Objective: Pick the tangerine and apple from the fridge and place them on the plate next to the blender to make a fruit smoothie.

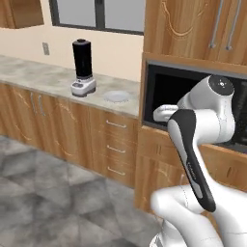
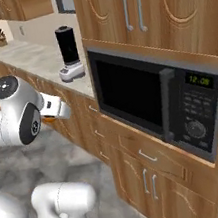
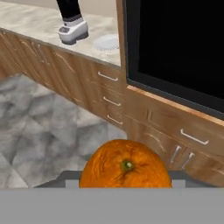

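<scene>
Wooden kitchen cabinets carry a counter [image 1: 29, 77] where, from left, the blender [image 1: 82, 67] stands with the plate [image 1: 116, 96] just beside it. Right of them, in front of the microwave [image 2: 145, 102], the gripper [image 3: 124, 186] is clamped on the tangerine [image 3: 125, 164], mid-carry. Next, I judge, it should move left over the plate and let go.

The speckled counter [image 1: 34, 77] carries the blender [image 1: 82, 67] and, beside it, the plate [image 1: 116, 96].
</scene>
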### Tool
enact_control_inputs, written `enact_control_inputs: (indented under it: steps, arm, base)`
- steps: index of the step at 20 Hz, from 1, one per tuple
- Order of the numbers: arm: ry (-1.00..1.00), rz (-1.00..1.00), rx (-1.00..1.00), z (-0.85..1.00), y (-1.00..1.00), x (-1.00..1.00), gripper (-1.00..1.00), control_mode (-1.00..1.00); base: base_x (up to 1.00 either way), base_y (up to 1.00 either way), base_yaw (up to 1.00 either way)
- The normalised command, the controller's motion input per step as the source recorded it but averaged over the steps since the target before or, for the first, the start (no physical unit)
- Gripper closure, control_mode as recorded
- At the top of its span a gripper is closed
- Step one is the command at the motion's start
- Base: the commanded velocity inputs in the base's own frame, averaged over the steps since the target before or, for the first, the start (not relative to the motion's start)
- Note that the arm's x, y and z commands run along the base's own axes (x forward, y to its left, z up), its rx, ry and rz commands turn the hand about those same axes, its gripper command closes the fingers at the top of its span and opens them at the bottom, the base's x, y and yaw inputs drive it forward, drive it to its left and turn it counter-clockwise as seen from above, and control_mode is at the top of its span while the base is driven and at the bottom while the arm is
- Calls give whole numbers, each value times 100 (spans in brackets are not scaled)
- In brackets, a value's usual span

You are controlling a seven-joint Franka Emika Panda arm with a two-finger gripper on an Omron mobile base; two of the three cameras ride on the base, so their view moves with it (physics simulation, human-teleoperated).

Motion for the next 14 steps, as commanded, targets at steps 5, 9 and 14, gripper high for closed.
enact_control_inputs:
  steps: [5,9,14]
  arm:
    - [0,0,0,0,0,0,100,100]
    - [0,0,0,0,0,0,100,100]
    - [0,0,0,0,0,0,100,100]
  base:
    - [100,100,-31]
    - [100,100,-37]
    - [100,100,-44]
